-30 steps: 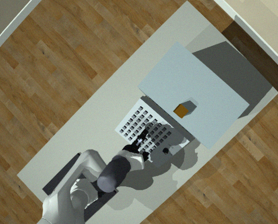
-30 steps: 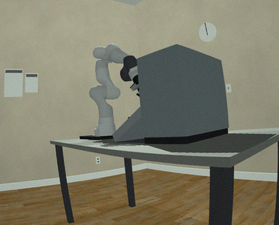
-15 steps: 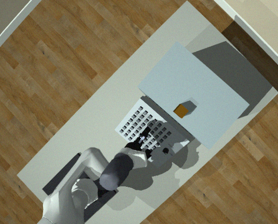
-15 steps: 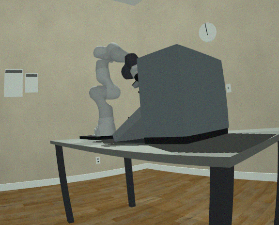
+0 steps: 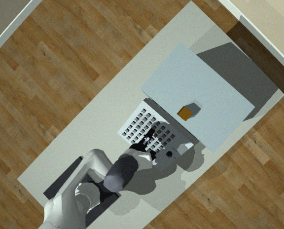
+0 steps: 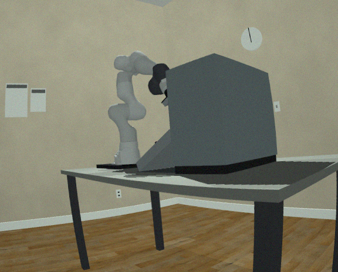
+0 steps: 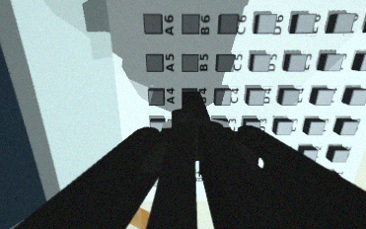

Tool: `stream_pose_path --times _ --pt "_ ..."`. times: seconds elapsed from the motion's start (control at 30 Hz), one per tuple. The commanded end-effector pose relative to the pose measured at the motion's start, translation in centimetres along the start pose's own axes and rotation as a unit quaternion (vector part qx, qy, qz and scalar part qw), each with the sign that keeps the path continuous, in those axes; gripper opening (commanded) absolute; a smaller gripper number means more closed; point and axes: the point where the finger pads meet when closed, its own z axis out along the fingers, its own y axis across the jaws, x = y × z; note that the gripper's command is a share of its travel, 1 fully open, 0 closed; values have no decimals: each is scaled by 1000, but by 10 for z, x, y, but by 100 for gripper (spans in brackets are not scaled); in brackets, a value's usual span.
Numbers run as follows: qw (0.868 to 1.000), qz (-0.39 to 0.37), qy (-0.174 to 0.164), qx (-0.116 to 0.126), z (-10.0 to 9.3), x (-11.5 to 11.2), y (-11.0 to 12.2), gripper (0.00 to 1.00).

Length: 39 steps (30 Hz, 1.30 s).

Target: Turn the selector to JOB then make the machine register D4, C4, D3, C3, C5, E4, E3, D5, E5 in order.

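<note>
Keypad [image 5: 134, 117] [image 7: 275, 44], a panel of keys in labelled rows, slopes toward the arm [image 5: 63, 205] [image 6: 125, 88] at the foot of a big boxy housing [image 5: 196, 81] [image 6: 219, 117]. Nearest in the wrist view, the gripper's [image 5: 151, 133] [image 7: 194, 101] fingers are drawn fully together with nothing between them, presumably to make one blunt tip that can poke a single key. They point at the panel around the B4 key, which the tip largely covers; whether they touch it cannot be told. The C4 key [image 7: 222, 97] lies just beside, and the D4 key [image 7: 256, 96] is one further along.

The black selector knob [image 5: 169, 154] sits at the panel's side in shadow, probably set apart from the keys so that a press does not knock it. Its setting is too small to read, so TEACH or JOB is uncertain. The fingers also mask much of the lowest rows, and the housing hides the fingertips in the exterior view. Farther back, an orange block [image 5: 185, 113] sits on the housing's top, its purpose unclear.
</note>
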Motion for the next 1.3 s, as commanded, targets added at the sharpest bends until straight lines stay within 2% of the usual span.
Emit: stream_pose_path --times 0.0,0.43,1.27 --pt "1000 4 1 -1 5 0 0 10" --pt "1000 4 1 -1 19 0 0 10" --pt "1000 4 1 -1 20 0 0 10"
